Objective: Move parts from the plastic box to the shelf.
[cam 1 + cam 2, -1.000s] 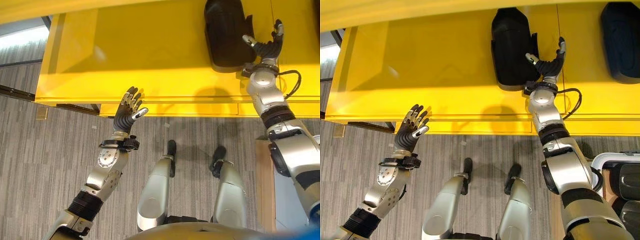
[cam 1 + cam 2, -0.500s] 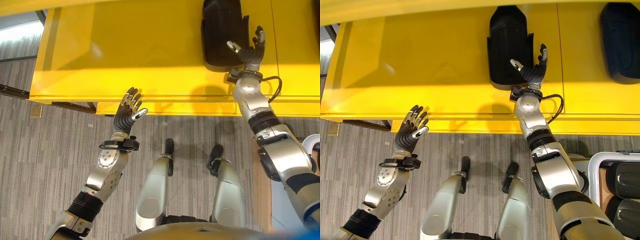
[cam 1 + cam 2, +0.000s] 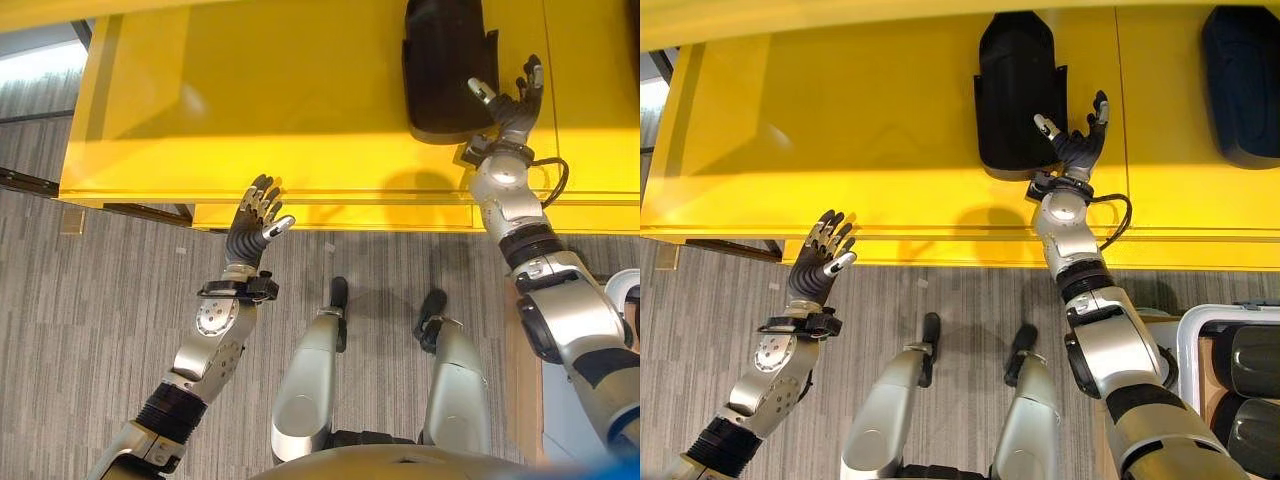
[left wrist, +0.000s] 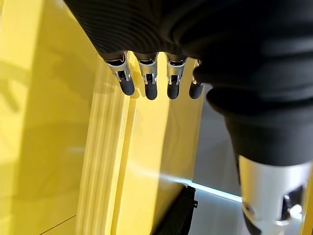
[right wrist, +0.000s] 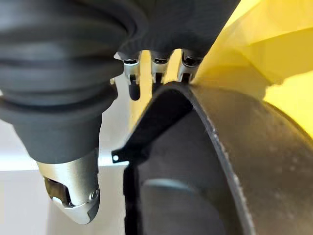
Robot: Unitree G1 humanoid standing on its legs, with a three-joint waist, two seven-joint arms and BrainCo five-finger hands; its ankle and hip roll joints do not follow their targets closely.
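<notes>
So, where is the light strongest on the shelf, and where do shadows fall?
Left eye view: a bright band runs across the shelf, and a round shadow lies on its front edge left of the right hand. Right eye view: the same band, darker yellow under the part. Left wrist view: a pale streak on the yellow past the left hand.

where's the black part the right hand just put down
The black part lies on the yellow shelf, toward its far edge in the eye views. The right hand, fingers open, is at its right side; a second black part lies farther right.
</notes>
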